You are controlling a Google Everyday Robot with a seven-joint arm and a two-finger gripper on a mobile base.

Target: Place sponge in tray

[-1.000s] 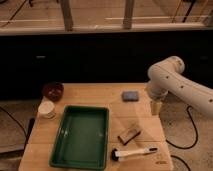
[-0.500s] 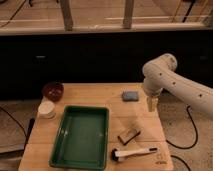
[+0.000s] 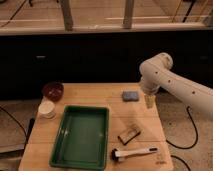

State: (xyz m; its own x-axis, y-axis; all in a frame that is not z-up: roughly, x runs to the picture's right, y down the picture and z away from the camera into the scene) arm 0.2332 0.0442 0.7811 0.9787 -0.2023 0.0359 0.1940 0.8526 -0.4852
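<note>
The blue-grey sponge (image 3: 131, 95) lies on the wooden table at the back right. The dark green tray (image 3: 81, 135) sits left of centre on the table and holds nothing. My gripper (image 3: 149, 102) hangs from the white arm just right of the sponge, a little in front of it, pointing down well above the table top. It holds nothing that I can see.
A dark red bowl (image 3: 53, 90) and a white cup (image 3: 47, 109) stand at the back left. A brown block with a dark lower edge and a white-handled brush (image 3: 133, 152) lie at the front right. The table's right edge (image 3: 164, 135) is near the gripper.
The arm has swung left and the gripper has moved closer to the sponge. The objects on the table have not moved.
</note>
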